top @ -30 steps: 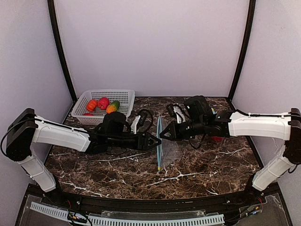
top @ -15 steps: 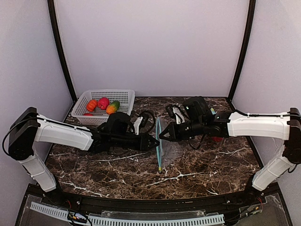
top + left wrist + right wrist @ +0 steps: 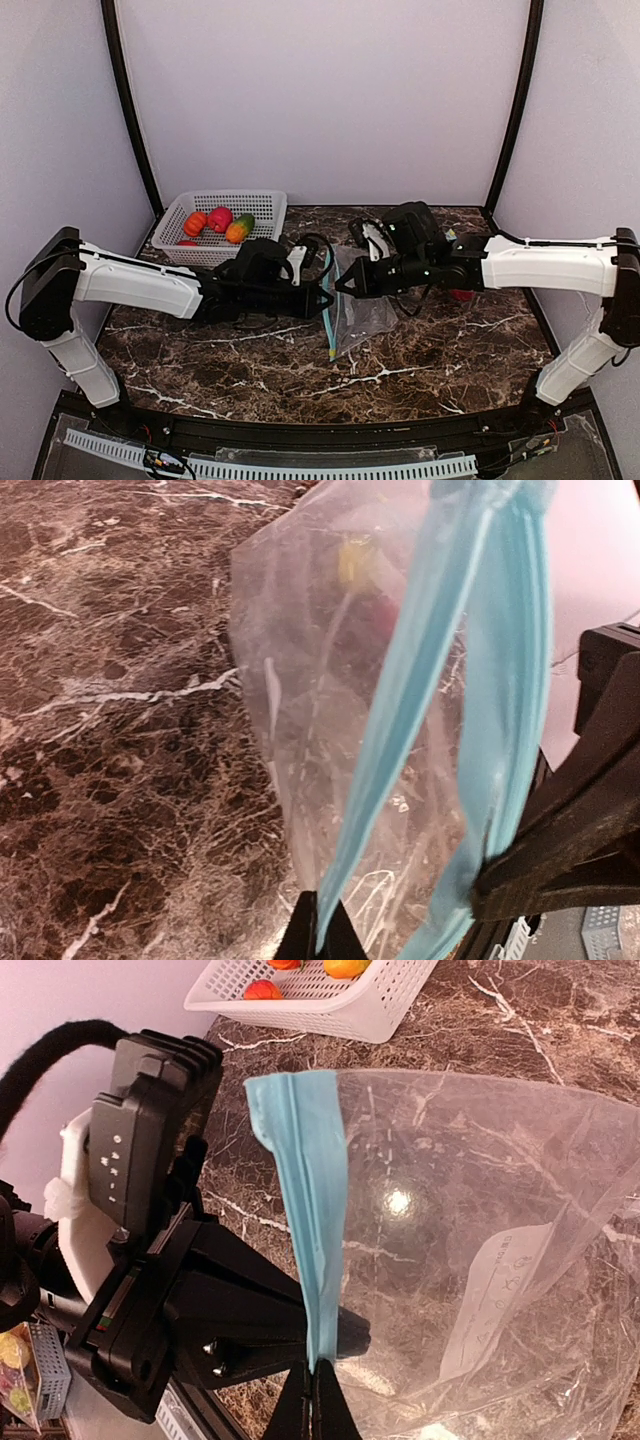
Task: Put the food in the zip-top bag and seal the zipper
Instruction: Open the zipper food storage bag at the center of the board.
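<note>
The bag (image 3: 358, 312), a clear zip-top pouch, slumps on the marble table (image 3: 250, 380) between the two arms, its blue zipper strip (image 3: 329, 305) pulled up on edge. The left gripper (image 3: 327, 300) and right gripper (image 3: 341, 288) meet almost nose to nose at that strip. Each wrist view shows fingers closed down to a thin pinch on the blue band, one from either side, with the pouch trailing away under the right gripper. The food (image 3: 218, 222), red, orange and green-yellow toy fruit, lies in a white basket (image 3: 262, 204) well behind the left gripper, out past its elbow side. Yellow and red smears show through the plastic in the left wrist view, but whether they are inside the pouch cannot be told. With most of the fruit not yet bagged, the job here looks to be parting the mouth. That probably means each gripper keeping only its own lip, drawing apart gently and level so the track unzips rather than slipping free. The film should stay slack enough to avoid dragging the pouch across the table.
</note>
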Available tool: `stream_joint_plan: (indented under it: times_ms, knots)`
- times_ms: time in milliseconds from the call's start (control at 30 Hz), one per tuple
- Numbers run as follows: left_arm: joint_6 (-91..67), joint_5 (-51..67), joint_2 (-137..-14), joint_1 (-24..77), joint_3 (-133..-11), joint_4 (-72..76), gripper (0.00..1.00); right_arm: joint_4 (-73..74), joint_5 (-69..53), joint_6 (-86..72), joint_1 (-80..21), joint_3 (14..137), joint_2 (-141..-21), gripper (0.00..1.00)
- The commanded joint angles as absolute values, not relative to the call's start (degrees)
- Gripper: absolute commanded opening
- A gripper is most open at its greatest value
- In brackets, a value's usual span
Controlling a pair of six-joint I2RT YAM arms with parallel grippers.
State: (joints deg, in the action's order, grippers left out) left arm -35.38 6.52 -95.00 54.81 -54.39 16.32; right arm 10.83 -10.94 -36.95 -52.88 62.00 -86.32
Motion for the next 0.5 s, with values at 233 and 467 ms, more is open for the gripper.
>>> stream_joint_plan:
  times_ms: [233,467]
  knots:
    - [-30.0,-14.1,-89.73,54.67,-56.48,0.5,0.01,17.17,-5.28,-34.5,-53.7,65.17,-81.69,0.0]
    - [-28.58,-17.02,-89.44,54.27,-57.71,-3.06,0.01,20.88,-1.56,-33.9,-53.7,65.4,-80.68,0.0]
